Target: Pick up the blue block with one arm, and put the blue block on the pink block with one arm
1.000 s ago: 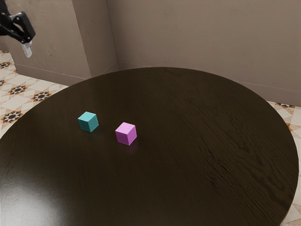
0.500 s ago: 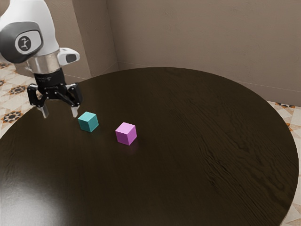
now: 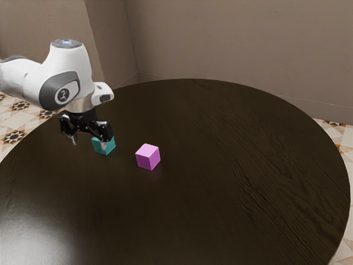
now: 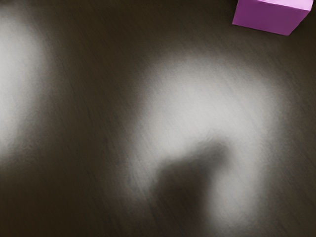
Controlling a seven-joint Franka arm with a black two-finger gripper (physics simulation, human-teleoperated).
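Observation:
The blue block (image 3: pixel 105 147), a teal cube, sits on the dark round table (image 3: pixel 237 165), left of the middle. The pink block (image 3: pixel 148 157) rests on the table a short way to the exterior view's right of it, apart from it. My gripper (image 3: pixel 88 140) hangs low over the table at the blue block's left side, open, with one finger (image 3: pixel 104 134) overlapping the block's top edge and the other well to its left. Nothing is held. In the wrist view the pink block (image 4: pixel 270 16) lies ahead of my hand, and my hand's shadow falls on the table (image 4: pixel 98 123).
The table's edge curves close by on the exterior view's left, with patterned floor tiles (image 3: pixel 22 110) beyond it. A beige wall corner (image 3: pixel 105 44) stands behind the arm. Bare tabletop stretches to the right of the pink block.
The arm swung in from the upper left, dropped toward the table and moved right, ending beside the blue block. The fingers stayed open. Neither block has moved.

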